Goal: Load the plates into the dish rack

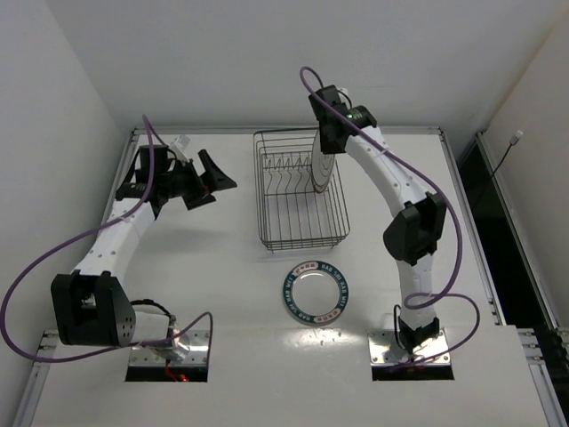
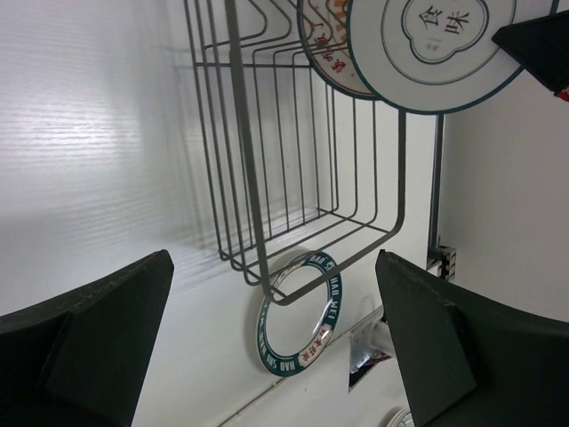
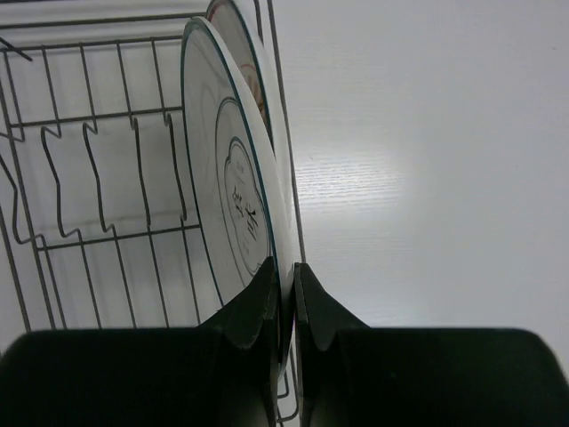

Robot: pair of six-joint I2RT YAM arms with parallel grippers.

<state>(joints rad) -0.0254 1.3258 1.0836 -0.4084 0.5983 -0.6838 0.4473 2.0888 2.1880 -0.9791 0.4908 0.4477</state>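
Note:
The black wire dish rack (image 1: 289, 213) stands at the table's middle back. My right gripper (image 1: 325, 149) is shut on the rim of the white plate with thin dark rings (image 3: 233, 191), holding it on edge inside the rack's right end. The orange-patterned plate (image 3: 242, 40) stands on edge just behind it; both show in the left wrist view, orange (image 2: 327, 55) and ringed (image 2: 434, 43). The teal-rimmed lettered plate (image 1: 316, 293) lies flat on the table in front of the rack. My left gripper (image 1: 210, 180) is open and empty, left of the rack, facing it.
Divider prongs (image 3: 98, 178) fill the rack's left part. White walls close in the table's left, back and right sides. Purple cables loop off both arms. The arm bases sit at the near edge.

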